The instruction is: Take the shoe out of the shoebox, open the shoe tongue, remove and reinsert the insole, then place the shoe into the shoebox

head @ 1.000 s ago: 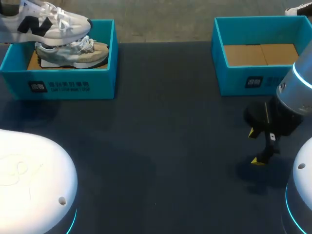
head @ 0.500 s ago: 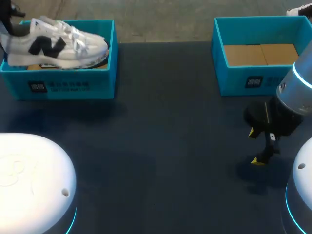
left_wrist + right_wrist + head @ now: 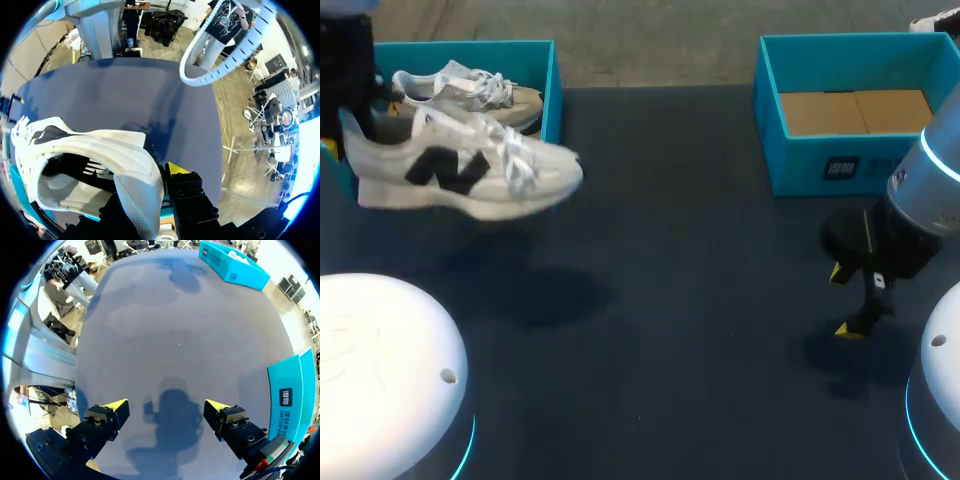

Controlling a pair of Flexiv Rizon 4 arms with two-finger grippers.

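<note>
A dark blue desk (image 3: 680, 300) fills the head view, its far edge running behind two teal boxes.

At the far left corner stands the left box (image 3: 548, 80), open at the top, with a second shoe (image 3: 470, 88), grey and beige, lying inside it. In front of that box the shoe (image 3: 470, 175) hangs in the air, clear of the desk, its soft shadow (image 3: 545, 290) on the surface below. It is white with a thick pale sole, a black mark on its side and white laces, level, with the toe towards the desk's middle and the heel at the left edge of the view.

The left tool (image 3: 155, 175) has it by the heel. In the left wrist view one yellow tip presses the outside of the heel wall. The other finger seems to sit inside the shoe's opening but is hidden, so the tool looks clamped on the heel.

A broad stretch of dark desk lies between the shoe's toe and the right side.

At the far right corner stands the right box (image 3: 820, 165), showing a brown cardboard (image 3: 855, 110) floor. Just in front of it the right tool (image 3: 850, 300) hangs over the desk near the right edge, its two yellow tips spread wide apart with only desk between them.
</note>
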